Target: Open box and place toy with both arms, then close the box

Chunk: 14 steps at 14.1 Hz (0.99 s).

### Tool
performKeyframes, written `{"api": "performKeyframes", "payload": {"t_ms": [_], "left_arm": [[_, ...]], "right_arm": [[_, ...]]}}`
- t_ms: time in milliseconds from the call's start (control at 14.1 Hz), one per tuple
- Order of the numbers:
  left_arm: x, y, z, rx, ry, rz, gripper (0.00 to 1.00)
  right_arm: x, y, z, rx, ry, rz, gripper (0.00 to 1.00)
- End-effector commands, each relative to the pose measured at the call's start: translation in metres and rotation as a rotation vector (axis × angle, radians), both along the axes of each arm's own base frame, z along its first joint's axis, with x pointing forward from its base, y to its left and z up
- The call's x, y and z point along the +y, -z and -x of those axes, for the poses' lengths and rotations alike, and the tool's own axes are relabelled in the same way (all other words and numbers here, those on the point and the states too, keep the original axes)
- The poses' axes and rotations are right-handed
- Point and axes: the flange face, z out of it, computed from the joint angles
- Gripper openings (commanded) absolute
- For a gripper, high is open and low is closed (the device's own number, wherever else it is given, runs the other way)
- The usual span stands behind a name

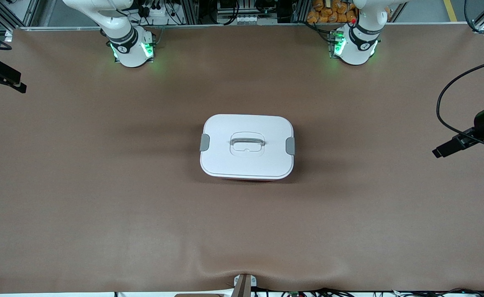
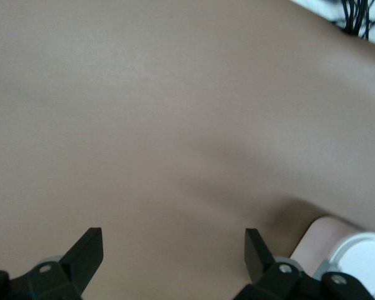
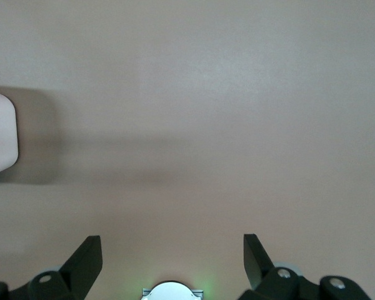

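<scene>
The box (image 1: 247,145) stands shut in the middle of the table, its white lid on, with the grey handle (image 1: 247,143) and the grey clips (image 1: 204,142) (image 1: 290,145) on its two short sides. A thin pink strip of the tub shows under the lid. The toy is out of view. My left gripper (image 2: 174,250) is open and empty, high over bare table, with a corner of the box (image 2: 362,256) at the edge of its view. My right gripper (image 3: 173,256) is open and empty, high over the table near its own base, with the box (image 3: 0,134) off to one side. Both grippers show at the side edges of the front view.
The brown table cover (image 1: 102,185) has a raised wrinkle at its front edge (image 1: 242,268). The green-lit arm bases (image 1: 131,49) (image 1: 355,47) stand along the table's edge farthest from the front camera. My two grippers hang over the table's two ends.
</scene>
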Motion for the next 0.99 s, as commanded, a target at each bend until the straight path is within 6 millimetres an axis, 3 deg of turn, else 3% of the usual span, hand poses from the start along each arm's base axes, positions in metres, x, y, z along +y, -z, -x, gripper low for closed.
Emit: {"api": "performKeyframes", "payload": {"t_ms": [0, 142, 283, 566, 779, 921], "left_arm": [[0.009, -0.034, 0.024, -0.022, 0.072, -0.016, 1.00], [0.008, -0.043, 0.040, 0.023, 0.128, -0.028, 1.00], [0.008, -0.050, 0.062, 0.056, 0.173, -0.046, 1.00], [-0.005, -0.049, 0.104, 0.082, 0.217, -0.041, 1.00], [-0.014, -0.054, 0.128, 0.079, 0.243, -0.028, 1.00], [-0.007, -0.057, 0.136, 0.074, 0.256, -0.009, 1.00]], "right_arm": [[0.002, -0.004, 0.000, 0.003, -0.010, 0.016, 1.00], [0.008, -0.005, 0.000, -0.002, -0.019, 0.020, 1.00], [0.001, -0.004, 0.000, 0.002, -0.017, 0.020, 1.00], [0.007, -0.004, -0.001, 0.001, -0.023, 0.020, 1.00], [0.002, -0.004, 0.000, 0.002, -0.020, 0.021, 1.00], [-0.005, -0.003, 0.000, 0.003, -0.007, 0.014, 1.00]]}}
